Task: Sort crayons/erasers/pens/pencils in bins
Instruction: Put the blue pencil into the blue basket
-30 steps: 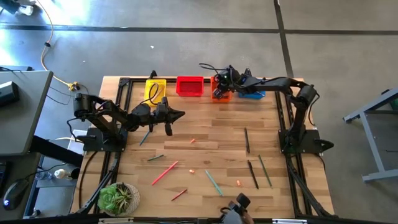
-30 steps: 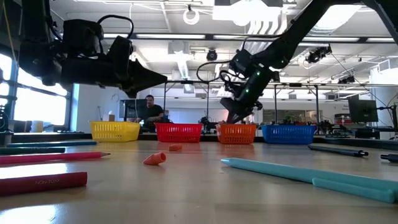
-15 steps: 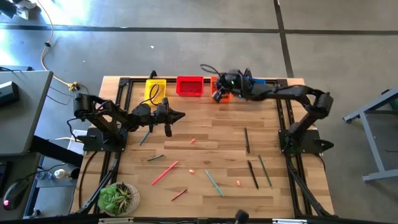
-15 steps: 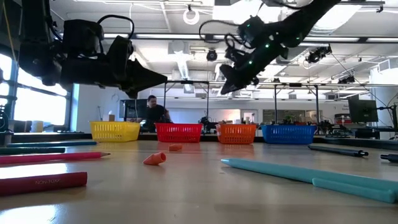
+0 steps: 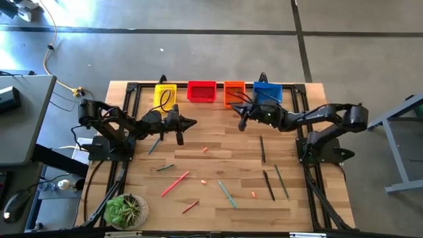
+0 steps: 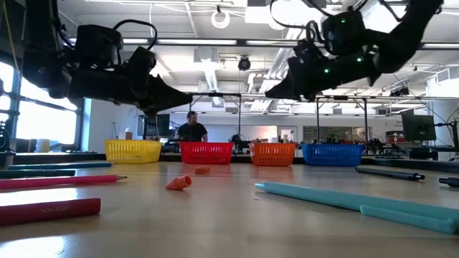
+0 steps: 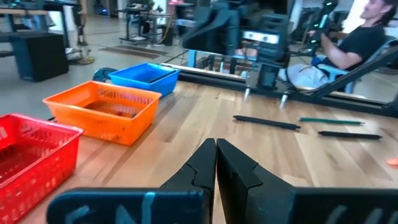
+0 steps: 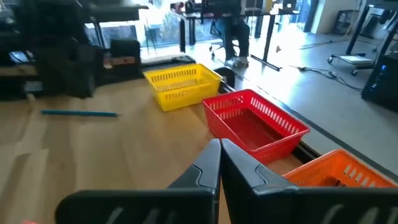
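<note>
Four bins stand in a row along the table's far edge: yellow [image 5: 165, 93], red [image 5: 201, 91], orange [image 5: 234, 92] and blue [image 5: 268, 92]. Thin sticks lie scattered on the wood, among them a pink one [image 5: 175, 183], a teal one [image 5: 227, 193] and dark ones [image 5: 262, 149]. Tiny erasers [image 5: 204, 150] [image 5: 253, 194] lie between them. My left gripper [image 5: 192, 122] hovers shut and level at the table's left, holding nothing. My right gripper [image 5: 242, 124] hangs shut and empty above the wood, just near of the orange bin.
A potted plant [image 5: 125, 210] sits at the near left corner. Black frame rails [image 5: 132, 106] run along the table's left, right and far sides. A person [image 6: 191, 130] sits in the room beyond the bins.
My right gripper has left the orange bin: it rose, swung level, and drew back toward the near edge and a little to the right. The left arm has kept still.
</note>
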Tool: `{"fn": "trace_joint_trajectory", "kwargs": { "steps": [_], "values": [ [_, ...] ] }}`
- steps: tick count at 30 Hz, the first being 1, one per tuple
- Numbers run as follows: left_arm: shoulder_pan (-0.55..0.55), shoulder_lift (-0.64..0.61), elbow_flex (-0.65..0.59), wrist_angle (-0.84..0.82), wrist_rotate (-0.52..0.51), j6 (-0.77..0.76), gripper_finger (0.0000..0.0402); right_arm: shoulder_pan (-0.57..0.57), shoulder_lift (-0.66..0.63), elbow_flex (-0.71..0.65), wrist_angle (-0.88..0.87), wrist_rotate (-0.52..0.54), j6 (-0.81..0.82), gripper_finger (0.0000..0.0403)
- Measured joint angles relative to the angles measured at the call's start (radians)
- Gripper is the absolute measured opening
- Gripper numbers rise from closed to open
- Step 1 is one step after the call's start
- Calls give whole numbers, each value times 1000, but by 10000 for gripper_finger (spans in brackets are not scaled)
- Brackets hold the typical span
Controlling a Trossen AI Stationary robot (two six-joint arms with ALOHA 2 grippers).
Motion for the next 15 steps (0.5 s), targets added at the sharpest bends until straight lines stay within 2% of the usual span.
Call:
{"fn": "trace_joint_trajectory", "kwargs": {
  "steps": [4, 12, 15],
  "values": [
    [0, 0, 13, -21, -14, 3, 3, 32, -14, -51, 64, 1, -8, 2],
    [-2, 0, 18, -66, -14, -35, 3, 60, -15, -58, 126, 4, -80, 2],
    [-8, 0, 18, -113, -14, -42, 3, 61, -15, -58, 126, -38, -84, 2]
  ]
}}
